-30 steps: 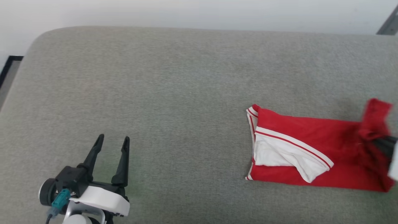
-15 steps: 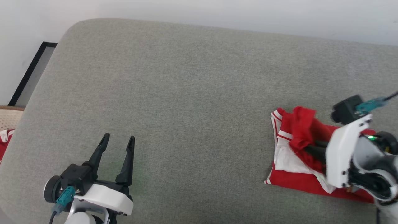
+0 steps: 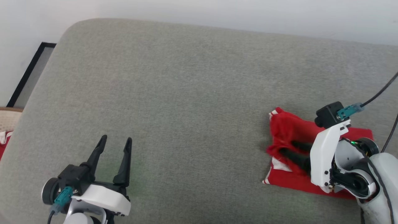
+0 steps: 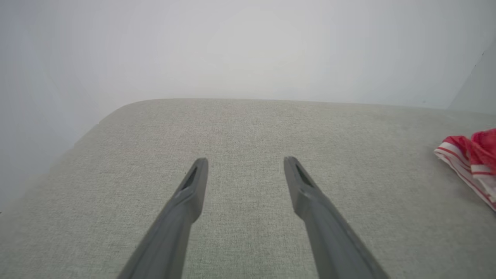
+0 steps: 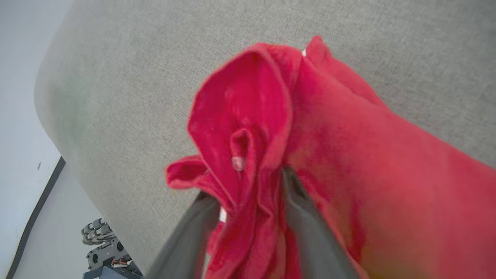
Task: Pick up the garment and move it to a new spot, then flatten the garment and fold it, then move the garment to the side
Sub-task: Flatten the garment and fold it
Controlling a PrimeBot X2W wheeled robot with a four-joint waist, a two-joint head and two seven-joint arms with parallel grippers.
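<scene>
From the head camera, you see the garment lying on the right side of the grey cushion, close to its front edge. It is folded into a small red block with a rumpled fold heaped on its left end. A little white-and-red striped trim peeks out at the lower left corner. Your right gripper reaches in from the right and lies across the top of the garment, pointing left. Its fingers stand apart and the heaped red cloth sits over and around their tips. Your left gripper is at the lower left, well apart from the garment. It is spread wide and holds nothing, with bare cushion under it.

From the left wrist, you look along the left gripper's two fingers, which are splayed wide over plain grey cushion. The garment's striped edge shows at the far right, well clear of the fingers. A pale wall rises behind the cushion's rounded back edge.

From the right wrist, the red cloth fills the middle and lower right of the frame. A bunched fold stands up between the right gripper's fingers and touches both. The fingers are parted, and the rest of the garment runs off to the right across the cushion.
</scene>
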